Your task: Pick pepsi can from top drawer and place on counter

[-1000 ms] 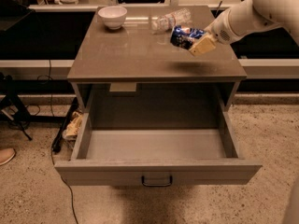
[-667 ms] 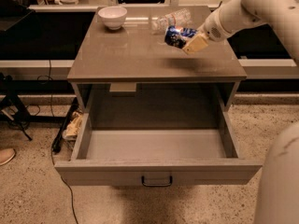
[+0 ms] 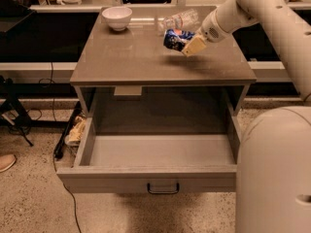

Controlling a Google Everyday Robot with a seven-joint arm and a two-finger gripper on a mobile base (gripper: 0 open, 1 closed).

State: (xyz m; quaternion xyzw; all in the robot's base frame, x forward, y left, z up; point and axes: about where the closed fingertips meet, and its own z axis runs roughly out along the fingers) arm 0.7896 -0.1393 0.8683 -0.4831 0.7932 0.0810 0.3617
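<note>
The gripper (image 3: 184,42), reaching in from the right on a white arm, is grasping the pepsi can (image 3: 174,39) and holding it in the air over the middle of the counter (image 3: 121,57). The can is lying sideways in the grip, its long axis running nearly level, its free end pointing left. A clear water bottle (image 3: 179,20) is lying just behind it, a white bowl (image 3: 117,17) is sitting at the left rear corner, and the top drawer (image 3: 121,178) is standing pulled open below.
</note>
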